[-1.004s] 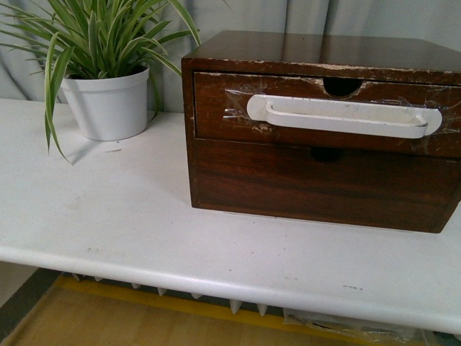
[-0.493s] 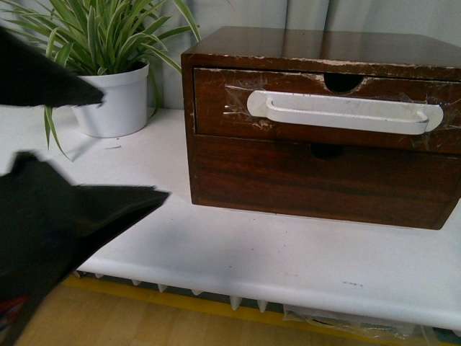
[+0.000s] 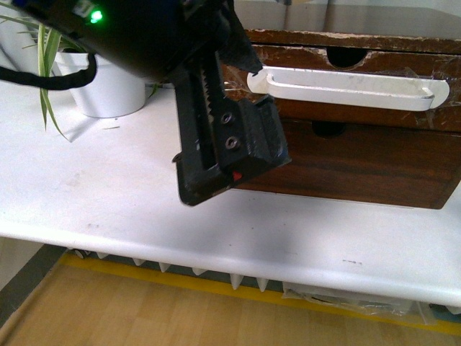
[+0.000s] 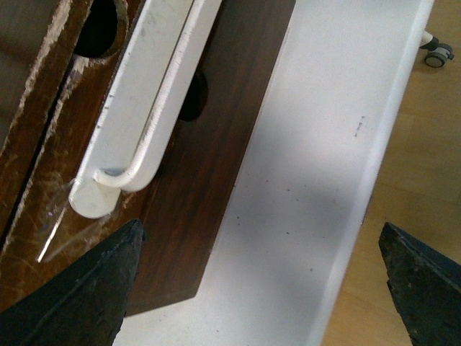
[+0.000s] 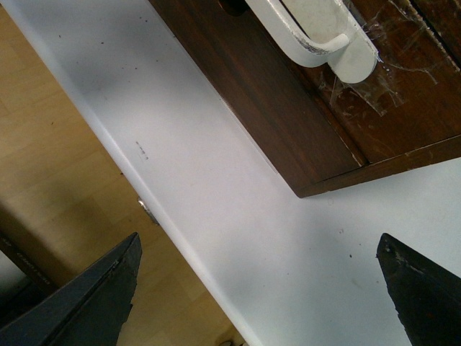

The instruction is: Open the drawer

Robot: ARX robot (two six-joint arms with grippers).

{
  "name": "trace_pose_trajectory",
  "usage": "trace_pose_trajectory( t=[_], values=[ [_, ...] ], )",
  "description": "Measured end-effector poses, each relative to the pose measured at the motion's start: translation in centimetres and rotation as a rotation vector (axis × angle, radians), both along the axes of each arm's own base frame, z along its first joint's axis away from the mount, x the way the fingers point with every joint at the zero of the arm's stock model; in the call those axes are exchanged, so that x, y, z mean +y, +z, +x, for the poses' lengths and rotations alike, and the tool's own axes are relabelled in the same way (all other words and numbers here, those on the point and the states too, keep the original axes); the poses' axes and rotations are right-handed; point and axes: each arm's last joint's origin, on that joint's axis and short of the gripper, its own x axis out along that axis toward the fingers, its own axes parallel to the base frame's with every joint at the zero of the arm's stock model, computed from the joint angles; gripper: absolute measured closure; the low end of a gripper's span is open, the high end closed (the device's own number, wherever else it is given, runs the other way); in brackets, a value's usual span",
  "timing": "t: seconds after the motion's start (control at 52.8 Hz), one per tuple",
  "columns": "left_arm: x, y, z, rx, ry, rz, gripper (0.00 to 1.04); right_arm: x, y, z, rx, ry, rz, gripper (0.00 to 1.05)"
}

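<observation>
Front view: the drawer [image 3: 346,115] is the upper of two fronts in a dark wooden chest [image 3: 403,37] that stands toward the back right of the white desk [image 3: 108,202], with a potted plant [image 3: 119,97] at the back left. It looks shut, flush with the frame. A long white handle [image 3: 353,85] runs across it under clear tape, below a half-round notch [image 3: 353,56] in a chipped top edge. The plain lower front [image 3: 360,166] has no handle.

The left arm hangs in front of the chest's left end. The left fingers [image 4: 94,288] are spread wide and hold nothing, with the handle's near end just ahead of them. The right fingers [image 5: 86,295] are likewise apart and empty, near the handle's other end.

The wood is stiff and will not give, and the drawer probably slides with some friction. The weak part is likely the tape, which could peel under a jerk or a skewed pull. The best hold seems to be around the bar near its middle, drawing straight out and slowly. The chest may slide forward on the smooth desk.
</observation>
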Motion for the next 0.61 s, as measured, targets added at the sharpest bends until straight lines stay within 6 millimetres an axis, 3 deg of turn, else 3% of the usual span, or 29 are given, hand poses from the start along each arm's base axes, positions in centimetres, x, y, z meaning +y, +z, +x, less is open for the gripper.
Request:
trace_pose_trajectory(
  t=[0.36,0.606],
  values=[
    [-3.2,-0.6,4.1,0.003,-0.02,0.069,0.06,-0.7,-0.6,0.4,0.021,0.04,0.028,0.09],
    [-3.2,-1.4,5.9,-0.005,-0.018,0.127,0.06,-0.7,-0.4,0.7,0.011,0.074,0.058,0.09]
  ],
)
